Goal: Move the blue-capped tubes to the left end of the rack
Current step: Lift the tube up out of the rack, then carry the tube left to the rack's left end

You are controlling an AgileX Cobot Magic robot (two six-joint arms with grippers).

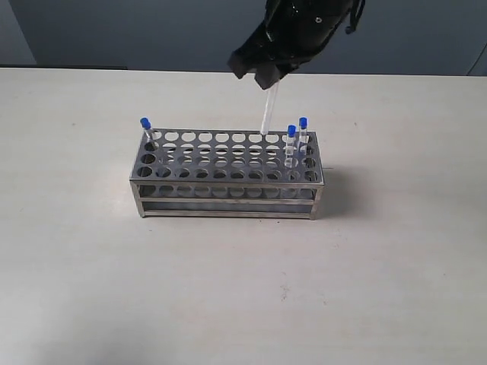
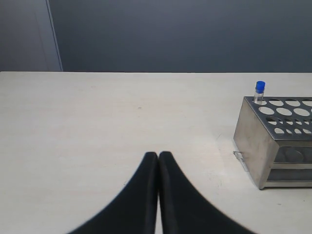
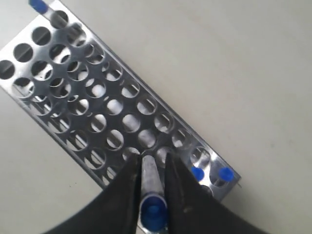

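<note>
The steel rack stands mid-table. One blue-capped tube stands at its back left corner, also seen as a blue-capped tube in the left wrist view. Two more blue-capped tubes stand at the right end. My right gripper hovers above the rack's back row, shut on a fourth tube whose lower tip hangs just over a hole. In the right wrist view that held tube lies between the black fingers. My left gripper is shut and empty, left of the rack.
The pale table stretches all round the rack. A dark wall runs behind the table's far edge. The rack's remaining holes hold nothing.
</note>
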